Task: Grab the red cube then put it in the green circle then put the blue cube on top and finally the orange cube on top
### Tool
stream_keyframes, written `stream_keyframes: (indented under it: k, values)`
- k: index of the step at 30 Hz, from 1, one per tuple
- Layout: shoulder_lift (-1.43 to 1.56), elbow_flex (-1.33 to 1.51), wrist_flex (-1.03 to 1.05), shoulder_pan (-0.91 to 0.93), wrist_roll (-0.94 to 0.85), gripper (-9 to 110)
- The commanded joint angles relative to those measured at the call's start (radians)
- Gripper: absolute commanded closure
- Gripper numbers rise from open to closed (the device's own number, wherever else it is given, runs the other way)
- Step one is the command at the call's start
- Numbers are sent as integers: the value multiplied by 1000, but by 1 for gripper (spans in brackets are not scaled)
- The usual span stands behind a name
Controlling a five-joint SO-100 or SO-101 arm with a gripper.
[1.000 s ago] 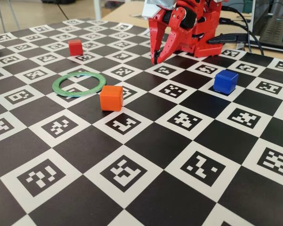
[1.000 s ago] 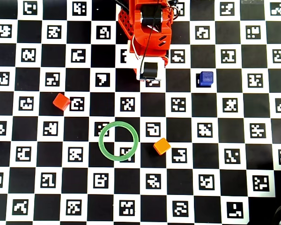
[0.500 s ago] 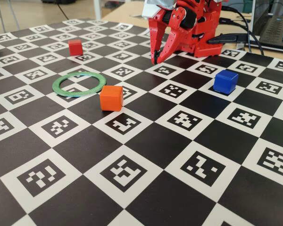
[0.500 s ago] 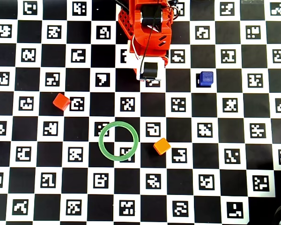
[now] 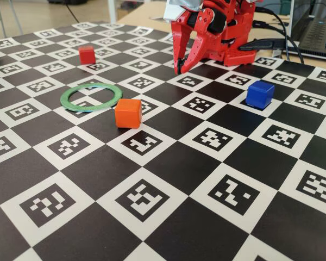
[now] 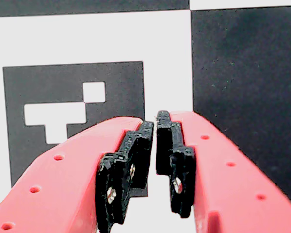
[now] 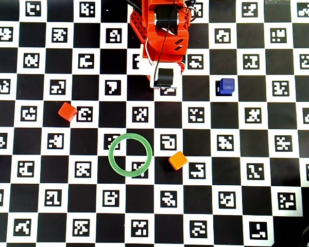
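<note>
Wide bare stretches of the flat black-and-white checkered marker board [image 7: 36,206] separate three small matte cubes: deep-red cube [image 7: 67,111] toward the left edge, royal-blue cube [image 7: 226,86] toward the right, bright-orange cube [image 7: 177,160] just beside the thin flat green ring [image 7: 130,154], whose centre lies open.

orange cube [image 7: 177,160] right of green circle [image 7: 130,154], overhead view

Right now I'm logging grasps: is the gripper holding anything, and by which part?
Nothing is held. The gripper is shut on nothing; all three cubes sit on the board.
</note>
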Motion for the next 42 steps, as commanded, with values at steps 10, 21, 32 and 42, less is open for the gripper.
stream_keyframes:
  k: [10,21,32,42]
  values:
    - [51,43,69,-6,-5,106]
    - [51,43,71,-26,-20,106]
    - [51,43,2,-20,91,106]
    - [-333,-327,-110,-15,322,106]
